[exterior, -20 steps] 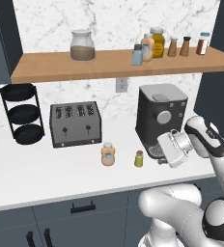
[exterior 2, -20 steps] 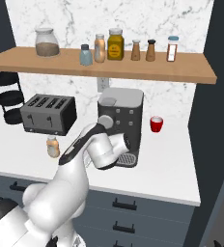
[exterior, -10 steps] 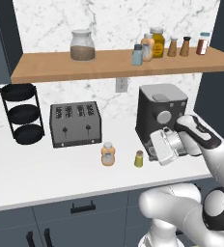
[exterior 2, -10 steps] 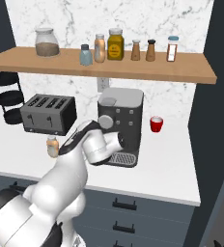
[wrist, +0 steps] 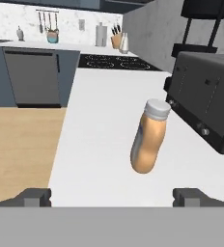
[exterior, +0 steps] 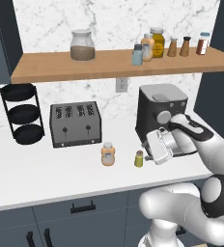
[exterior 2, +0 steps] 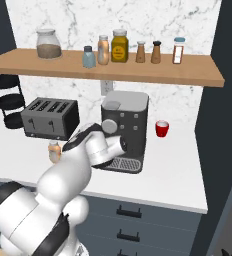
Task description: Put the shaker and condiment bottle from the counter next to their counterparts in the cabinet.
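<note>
Counter [exterior: 41,178] runs white across the scene over dark drawers. Going left to right in the left base view: black 3-tier rack [exterior: 22,113] at far left, then grey 4-slot toaster [exterior: 75,124], then the condiment bottle [exterior: 108,154], orange with pale cap, upright on the counter just in front of the toaster's right end. Right of it, a small gap apart, the shaker [exterior: 139,158], yellow-green with brown cap, also upright. Gripper [exterior: 151,147] hangs just right of the shaker, low over the counter, pointing left toward both items; whether it touches the shaker is hard to tell. Black coffee machine [exterior: 160,113] stands behind the gripper.

Hand view: fingertips [wrist: 33,197] sit wide apart at the bottom edge, jaws open, nothing between them. Condiment bottle [wrist: 150,136] is ahead, right of centre between the tips but apart from them, toaster [wrist: 208,108] beyond it.

Cabinet [exterior: 109,64] shelf above, left to right: glass jar [exterior: 82,46] with brown contents, pale blue shaker [exterior: 137,55], orange bottle [exterior: 147,47], amber pale-lidded jar [exterior: 157,42], 2 brown shakers [exterior: 179,46], red-labelled spice bottle [exterior: 203,43].

Right base view: condiment bottle [exterior 2: 54,150] peeks out left of the arm, red cup [exterior 2: 161,128] sits on the counter right of the coffee machine [exterior 2: 125,127].
</note>
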{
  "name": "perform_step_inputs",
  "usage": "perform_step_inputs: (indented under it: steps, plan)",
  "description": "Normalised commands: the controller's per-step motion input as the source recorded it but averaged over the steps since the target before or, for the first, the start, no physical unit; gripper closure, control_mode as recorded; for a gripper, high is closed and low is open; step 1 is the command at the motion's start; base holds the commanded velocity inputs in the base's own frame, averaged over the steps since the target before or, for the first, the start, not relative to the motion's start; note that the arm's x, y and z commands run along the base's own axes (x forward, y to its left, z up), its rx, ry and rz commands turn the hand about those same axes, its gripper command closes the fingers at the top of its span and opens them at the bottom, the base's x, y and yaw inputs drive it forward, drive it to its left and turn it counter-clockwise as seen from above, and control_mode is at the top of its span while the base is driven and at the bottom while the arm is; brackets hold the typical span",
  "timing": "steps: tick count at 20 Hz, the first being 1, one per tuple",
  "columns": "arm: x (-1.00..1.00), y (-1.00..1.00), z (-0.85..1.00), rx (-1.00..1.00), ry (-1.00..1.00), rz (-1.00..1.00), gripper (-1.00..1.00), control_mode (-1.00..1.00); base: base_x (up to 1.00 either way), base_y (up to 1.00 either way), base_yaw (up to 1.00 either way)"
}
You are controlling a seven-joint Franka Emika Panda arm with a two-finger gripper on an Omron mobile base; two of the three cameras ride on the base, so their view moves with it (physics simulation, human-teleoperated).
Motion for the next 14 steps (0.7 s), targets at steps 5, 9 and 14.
perform_step_inputs:
  steps: [5,9,14]
  plan:
    - [0.11,0.0,-0.28,0.0,0.0,0.01,-1.0,-1.0,0.0,0.0,0.0]
    - [0.13,0.0,-0.26,0.0,0.0,0.01,-1.0,-1.0,0.0,0.0,0.0]
    - [0.13,0.0,-0.08,0.0,-0.02,0.0,-1.0,-1.0,0.0,0.0,0.0]
